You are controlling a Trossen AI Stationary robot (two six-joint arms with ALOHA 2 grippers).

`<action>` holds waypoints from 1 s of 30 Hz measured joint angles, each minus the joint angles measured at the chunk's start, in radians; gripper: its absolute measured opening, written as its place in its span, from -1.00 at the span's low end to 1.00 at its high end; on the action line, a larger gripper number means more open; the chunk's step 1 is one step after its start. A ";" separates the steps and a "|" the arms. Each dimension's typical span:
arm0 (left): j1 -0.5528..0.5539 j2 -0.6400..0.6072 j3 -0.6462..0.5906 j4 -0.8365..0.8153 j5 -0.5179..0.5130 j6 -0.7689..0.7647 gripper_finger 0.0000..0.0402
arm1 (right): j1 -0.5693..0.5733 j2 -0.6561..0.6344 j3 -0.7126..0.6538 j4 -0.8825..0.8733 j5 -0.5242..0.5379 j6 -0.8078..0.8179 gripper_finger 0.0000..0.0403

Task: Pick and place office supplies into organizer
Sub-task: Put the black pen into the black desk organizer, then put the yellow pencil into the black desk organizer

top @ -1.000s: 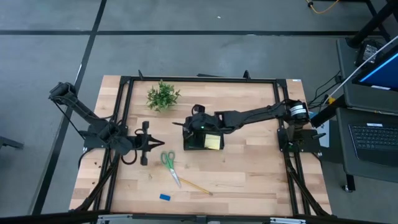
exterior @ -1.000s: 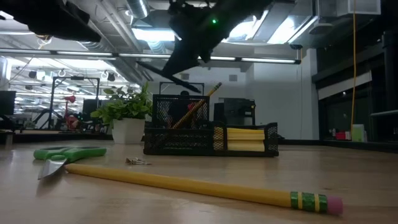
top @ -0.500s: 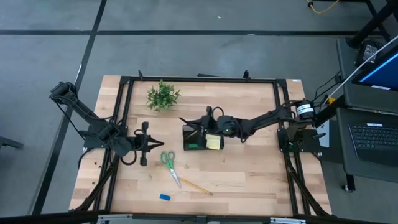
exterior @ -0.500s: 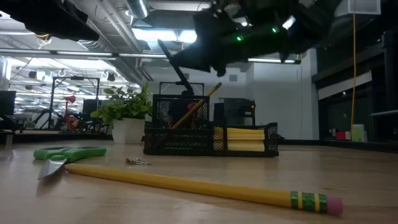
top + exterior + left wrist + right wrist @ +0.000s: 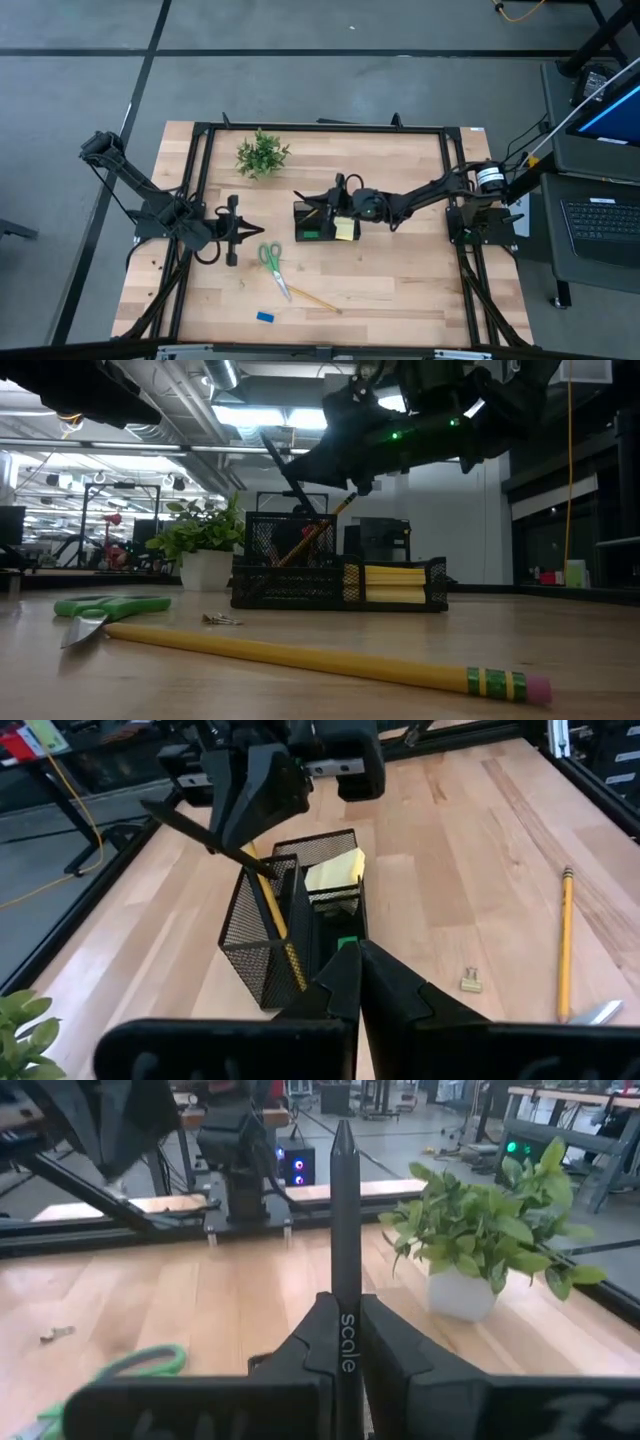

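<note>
Slanting up out of the right gripper [image 5: 345, 1342], the black pen [image 5: 345, 1230] is pinched between the fingers, its long axis tilted and its lower end aimed down toward the organizer [image 5: 325, 222] at mid-table. In the low view the pen [image 5: 285, 470] hangs just above the mesh cup, where a pencil [image 5: 318, 528] already leans, so lowering it along that slant looks like the next need. The left gripper [image 5: 250, 231] waits well apart, near the scissors [image 5: 270, 257], its fingers pressed together.
</note>
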 joint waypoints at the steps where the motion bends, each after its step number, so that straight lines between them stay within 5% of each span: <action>1: 0.000 0.000 0.000 0.007 0.000 0.000 -0.99 | 0.000 0.007 0.000 0.001 0.000 0.001 -0.86; 10: 0.000 0.000 0.000 0.044 0.000 0.002 -0.99 | 0.003 0.057 0.000 0.095 0.024 -0.020 -0.86; 20: 0.000 0.000 0.000 0.043 0.000 0.003 -0.99 | 0.005 0.056 0.001 0.049 0.021 0.027 -0.54; 30: 0.000 0.000 0.000 0.043 0.001 0.002 -0.97 | 0.028 0.056 0.021 0.069 -0.005 -0.013 -0.45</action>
